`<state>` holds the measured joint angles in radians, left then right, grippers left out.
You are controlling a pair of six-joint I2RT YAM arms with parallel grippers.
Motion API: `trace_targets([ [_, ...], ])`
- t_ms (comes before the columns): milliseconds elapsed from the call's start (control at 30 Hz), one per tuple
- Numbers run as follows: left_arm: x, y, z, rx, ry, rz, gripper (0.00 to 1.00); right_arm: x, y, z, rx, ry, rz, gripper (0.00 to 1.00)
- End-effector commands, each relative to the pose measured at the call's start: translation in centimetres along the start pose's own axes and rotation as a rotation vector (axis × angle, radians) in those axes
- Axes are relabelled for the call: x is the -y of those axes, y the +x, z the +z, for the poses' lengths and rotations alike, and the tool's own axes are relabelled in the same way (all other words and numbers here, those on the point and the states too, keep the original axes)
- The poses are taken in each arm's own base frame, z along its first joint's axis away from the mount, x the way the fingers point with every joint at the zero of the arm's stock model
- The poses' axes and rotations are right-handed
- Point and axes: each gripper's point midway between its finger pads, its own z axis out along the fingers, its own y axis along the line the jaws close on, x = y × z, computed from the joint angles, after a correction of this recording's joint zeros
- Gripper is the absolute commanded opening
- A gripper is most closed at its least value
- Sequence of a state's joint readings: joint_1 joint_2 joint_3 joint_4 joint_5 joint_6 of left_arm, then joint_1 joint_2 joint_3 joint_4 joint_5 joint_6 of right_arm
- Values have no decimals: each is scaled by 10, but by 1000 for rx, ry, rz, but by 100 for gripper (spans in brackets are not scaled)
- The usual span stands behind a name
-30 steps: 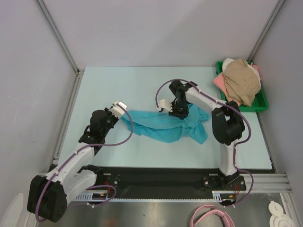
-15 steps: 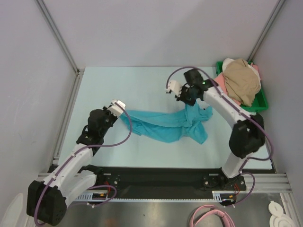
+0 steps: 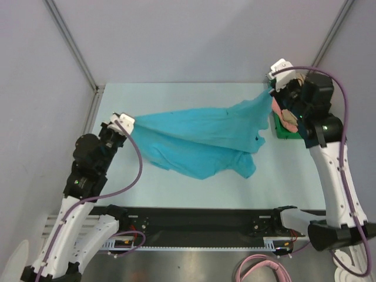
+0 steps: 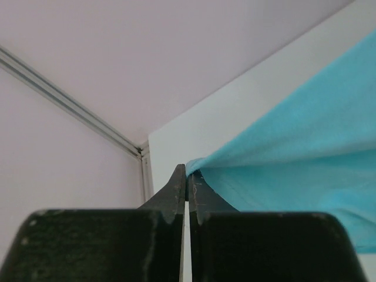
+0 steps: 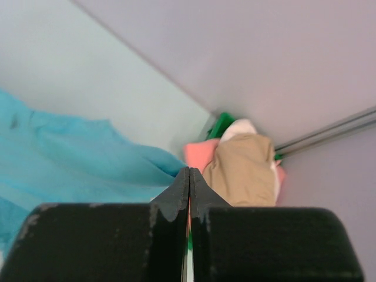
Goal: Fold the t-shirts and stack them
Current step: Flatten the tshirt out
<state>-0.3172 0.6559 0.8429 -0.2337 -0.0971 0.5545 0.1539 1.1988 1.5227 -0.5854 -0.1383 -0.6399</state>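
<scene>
The teal t-shirt (image 3: 194, 126) is stretched in the air between my two grippers, and its lower part (image 3: 202, 161) trails on the table. My left gripper (image 3: 124, 122) is shut on the shirt's left corner; in the left wrist view the cloth (image 4: 294, 153) runs out from the closed tips (image 4: 188, 174). My right gripper (image 3: 271, 88) is shut on the right corner, raised near the tray, with closed tips (image 5: 189, 170) and teal cloth (image 5: 88, 153) to their left. The tan shirt (image 5: 247, 170), pink shirt (image 5: 197, 155) and white shirt (image 5: 241, 126) lie piled in the tray.
The green plastic tray (image 3: 281, 131) stands at the back right, mostly hidden behind my right arm; its rim (image 5: 220, 123) shows in the right wrist view. Grey walls with metal corner rails (image 3: 70, 44) enclose the pale table (image 3: 170, 97) on three sides.
Both grippers rose and moved apart, the left to the left and the right to the back right by the tray. The teal shirt went from crumpled on the table to lifted and spread.
</scene>
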Motion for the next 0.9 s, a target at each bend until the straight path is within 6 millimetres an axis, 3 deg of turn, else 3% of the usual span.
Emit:
trace_targets([
  [0,-24,-35,-33,53,-17,14,0,28,-60,-59,198,126,10,0],
  [200,-51,-92,-87,179,-13,40,0,43,-113,-156,395,221,-43,0],
  [267,-57,-108,-105,211,5,48,1,44,-121,-179,425,242,-61,0],
  [367,-67,-127,-132,260,-5,47,1,48,-143,-235,519,302,-80,0],
  [567,-90,-168,-186,395,-48,35,0,49,-177,-321,690,377,-119,0],
  [700,-101,-183,-202,435,-84,43,0,52,-192,-347,744,407,-135,0],
  [800,-107,-184,-200,424,-113,52,0,55,-198,-344,748,401,-139,0],
  [867,-103,-174,-187,387,-108,63,0,57,-198,-327,725,382,-143,0],
])
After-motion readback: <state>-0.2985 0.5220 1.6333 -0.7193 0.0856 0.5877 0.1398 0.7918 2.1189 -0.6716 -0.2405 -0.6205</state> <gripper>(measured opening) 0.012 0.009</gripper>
